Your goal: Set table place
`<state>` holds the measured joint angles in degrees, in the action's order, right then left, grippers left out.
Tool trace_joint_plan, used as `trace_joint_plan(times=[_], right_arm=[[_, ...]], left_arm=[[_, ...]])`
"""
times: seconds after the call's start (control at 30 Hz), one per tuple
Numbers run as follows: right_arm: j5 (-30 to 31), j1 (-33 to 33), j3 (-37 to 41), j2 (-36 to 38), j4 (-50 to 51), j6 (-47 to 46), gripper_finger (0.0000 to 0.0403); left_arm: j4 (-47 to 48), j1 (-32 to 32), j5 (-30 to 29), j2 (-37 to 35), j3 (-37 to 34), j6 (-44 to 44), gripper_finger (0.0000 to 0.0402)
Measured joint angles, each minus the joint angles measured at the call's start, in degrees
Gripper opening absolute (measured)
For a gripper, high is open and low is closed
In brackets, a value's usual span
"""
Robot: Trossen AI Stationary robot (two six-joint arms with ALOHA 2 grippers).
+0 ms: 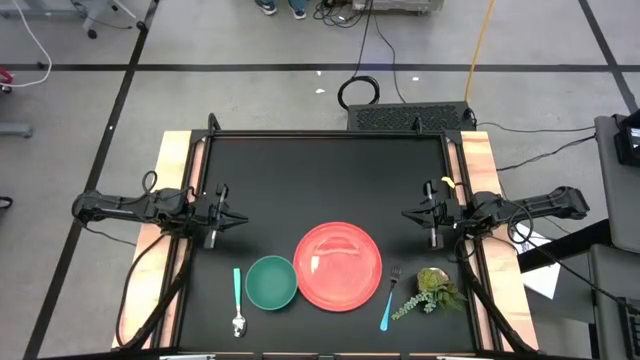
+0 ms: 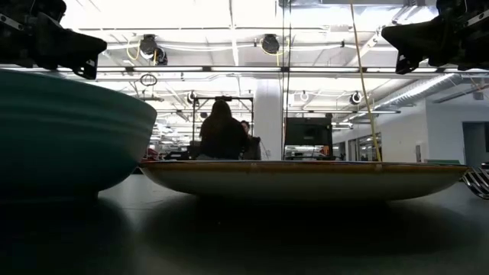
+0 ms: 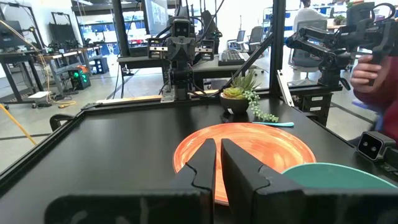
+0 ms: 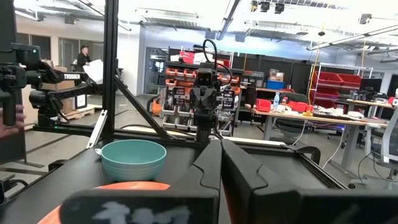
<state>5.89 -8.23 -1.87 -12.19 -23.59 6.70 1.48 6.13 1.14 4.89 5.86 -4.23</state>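
1. The place setting lies along the near edge of the table: a red plate in the middle, a green bowl touching or just beside its left rim, a teal-handled spoon left of the bowl, and a teal-handled fork right of the plate.
2. The left end effector hovers near the left side edge, farther from the near edge than the bowl and spoon; it is the nearer arm to those two. Its fingers are clenched, holding nothing.
3. The right end effector mirrors it near the right side edge, nearer to the fork and the plate's right rim. It too is closed on nothing.
4. Spoon and fork both lie with their long axes running roughly front to back, the fork slightly slanted; I judge a pick would need the wrist turned across the handle.
5. A leafy plant sprig sits just beside the fork on its outer side, crowding any approach from that side.
6. The table is matte black with pale wood side strips; a seated person shows in the workshop beyond.
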Motion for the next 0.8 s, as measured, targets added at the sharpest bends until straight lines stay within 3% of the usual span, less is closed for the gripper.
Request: trace_joint_plan(times=[0.8], right_arm=[[0.0, 0.0, 0.0, 0.0, -0.4, 0.0, 0.0000]], left_arm=[[-2.9, 0.0, 0.3, 0.0, 0.0, 3.1, 0.0031]])
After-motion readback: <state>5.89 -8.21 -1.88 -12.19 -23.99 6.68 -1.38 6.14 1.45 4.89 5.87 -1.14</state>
